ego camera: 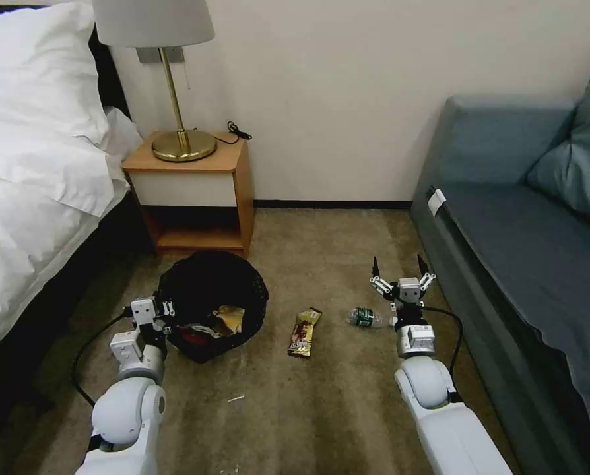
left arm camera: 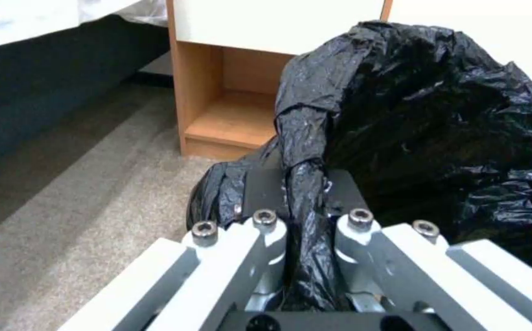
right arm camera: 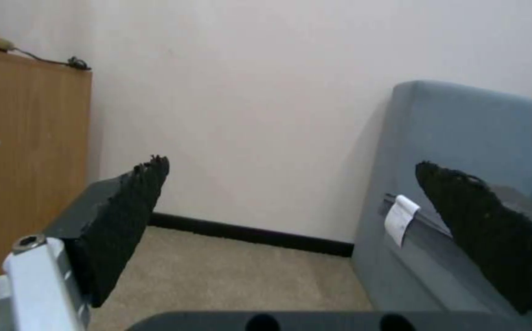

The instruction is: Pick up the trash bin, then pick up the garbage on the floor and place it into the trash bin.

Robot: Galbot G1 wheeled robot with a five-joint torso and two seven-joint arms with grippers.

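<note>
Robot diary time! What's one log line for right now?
left end effector: shut on trash bin liner | right end effector: open, above bottle | snack bar wrapper: on carpet

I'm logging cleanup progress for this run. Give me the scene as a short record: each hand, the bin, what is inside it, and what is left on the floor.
left hand: shut on the bin's black bag at the rim
right hand: open, empty, above the carpet beside the bottle
bin: on the carpet in front of the nightstand
in bin: tan paper bag and a red wrapper
on floor: snack bar wrapper, between bin and bottle; bottle, lying on its side
beside: sofa on the right, bed on the left
</note>
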